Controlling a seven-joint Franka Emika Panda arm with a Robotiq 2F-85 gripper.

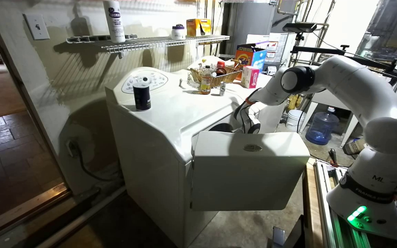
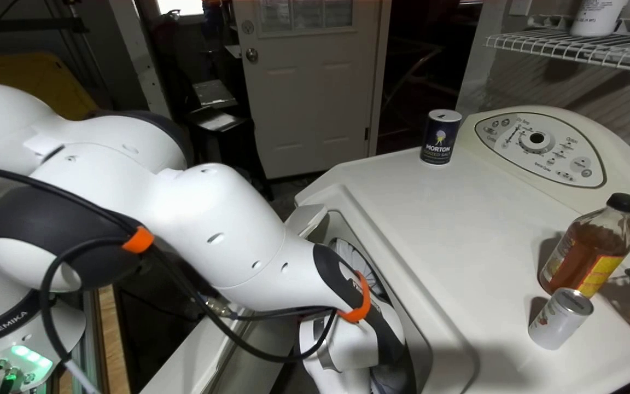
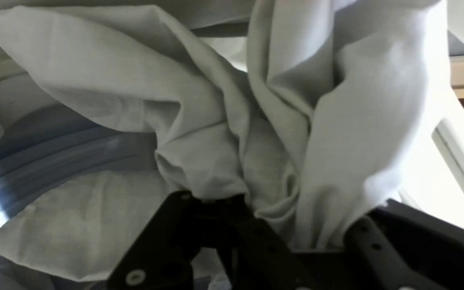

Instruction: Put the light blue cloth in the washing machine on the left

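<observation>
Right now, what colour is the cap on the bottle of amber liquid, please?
The cap is black, clearest in an exterior view.

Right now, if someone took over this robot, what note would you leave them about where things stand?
Gripper: closed on the light blue cloth.
Cloth: bunched at the opening of the white machine; how far inside the drum, I can't tell.
Done: machine door open, cloth in grip.
Left: probably ease the cloth fully into the drum, let go, then back out.
</observation>
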